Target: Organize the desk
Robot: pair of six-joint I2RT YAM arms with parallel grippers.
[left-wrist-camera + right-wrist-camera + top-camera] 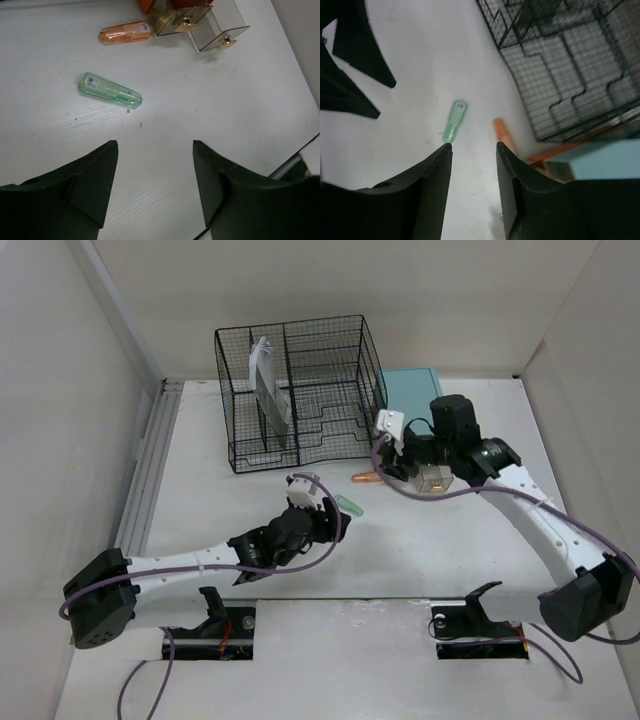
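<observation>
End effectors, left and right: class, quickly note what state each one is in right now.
Left end effector: open, holding nothing.
Right end effector: open, holding nothing.

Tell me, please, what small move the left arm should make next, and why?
Probably ease the left gripper forward and slightly leftward in its wrist view, until its open jaws stand over the green highlighter. It lies loose on the desk just ahead, untouched, nearer than the orange highlighter, and nothing is between the jaws.
</observation>
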